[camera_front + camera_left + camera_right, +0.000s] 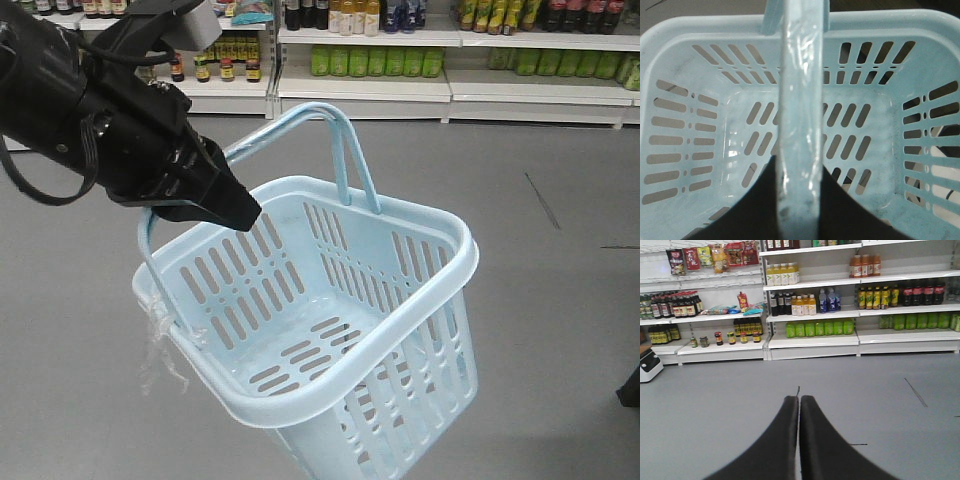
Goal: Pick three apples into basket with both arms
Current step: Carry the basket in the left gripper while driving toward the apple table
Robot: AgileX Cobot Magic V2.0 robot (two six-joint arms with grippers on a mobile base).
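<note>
Left end effector (222,200): clamped on a hoop handle (800,100), one finger on each side.
Plastic scrap (160,355): clear, dangling from the rim's left corner.
Basket (462,252): pale blue, tilted, hanging by that handle over the grey floor (560,330).
Right end effector (799,407): fingers pressed together, holding nothing, pointing at the stocked shelves (815,340).

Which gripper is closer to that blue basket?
Left. The left gripper grips the basket by a handle; the right gripper, shut, faces the shelves with no basket in its view.
</note>
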